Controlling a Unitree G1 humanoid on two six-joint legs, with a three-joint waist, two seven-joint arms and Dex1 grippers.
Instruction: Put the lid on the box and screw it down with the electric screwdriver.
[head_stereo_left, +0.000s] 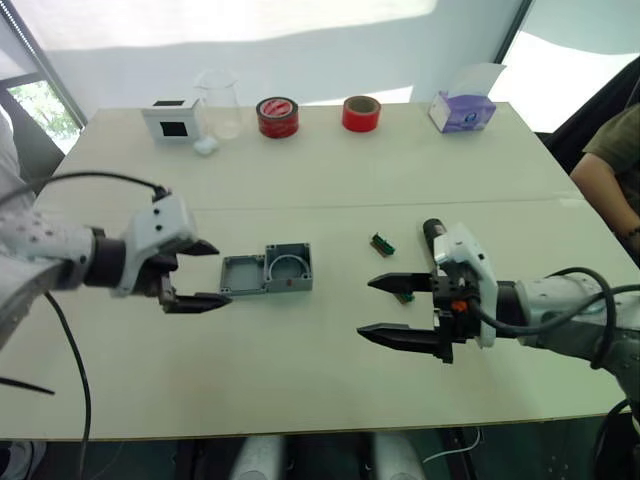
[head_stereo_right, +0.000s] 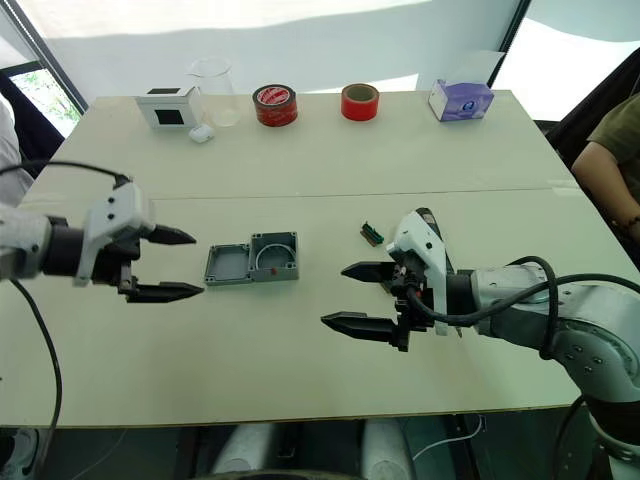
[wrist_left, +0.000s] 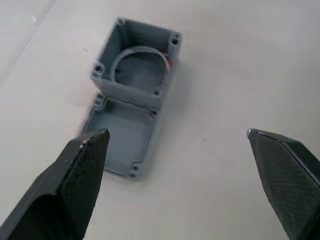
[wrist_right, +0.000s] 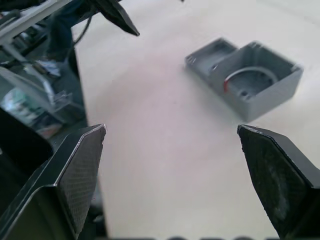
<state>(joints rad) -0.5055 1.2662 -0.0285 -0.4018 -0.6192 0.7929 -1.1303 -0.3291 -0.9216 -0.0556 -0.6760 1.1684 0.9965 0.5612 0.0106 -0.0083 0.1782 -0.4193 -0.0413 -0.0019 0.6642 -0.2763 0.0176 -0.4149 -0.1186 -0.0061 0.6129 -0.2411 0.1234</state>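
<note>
Head views look down over the table (head_stereo_left: 330, 380); both wrist views, closer, seemingly share the box (wrist_left: 137, 65).

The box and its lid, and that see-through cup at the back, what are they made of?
The box and the lid look like grey plastic: matte, one even colour, with moulded screw posts in the corners. The cup is clear and colourless, so it could be glass or clear plastic; its look alone doesn't settle which.
</note>
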